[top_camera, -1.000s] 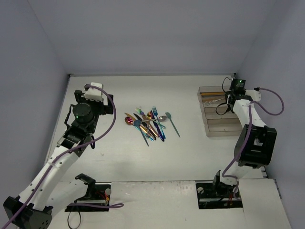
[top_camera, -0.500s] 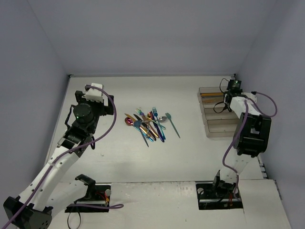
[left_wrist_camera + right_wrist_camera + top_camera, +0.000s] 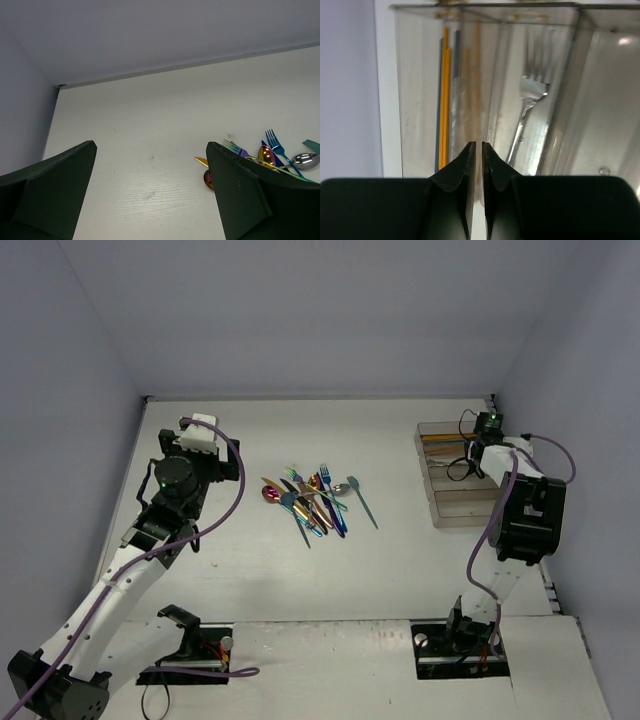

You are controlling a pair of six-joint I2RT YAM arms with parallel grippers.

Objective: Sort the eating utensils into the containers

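Noted a silver fork (image 3: 531,112) lying flat in one compartment of the containers (image 3: 462,502), tines toward the far end wall, handle running back toward the right claw (image 3: 476,146). Placed that claw just left of the fork's handle and above it, not touching it. Found its two fingers (image 3: 462,165) pressed nearly together, only a hairline gap between, nothing clamped. Logged gold-handled pieces (image 3: 446,95) with one blue edge in the next compartment to the left, lengthwise, also clear of the claw. Could not tell whether the closed tips hang over the dividing wall or just inside one compartment. From above, located the containers at the far right of the table (image 3: 250,570), with the right arm reaching over their far end. Located the remaining eating utensils (image 3: 312,502) in a loose crossed heap near mid-table, well apart from the containers, with one teal fork (image 3: 363,502) lying just right of the heap. Found the left claw (image 3: 150,146) held above the table to the left of the heap, fingers spread wide, holding nothing. Saw only the heap's near edge past its right finger: blue fork tines, a gold spoon bowl, a silver spoon bowl.
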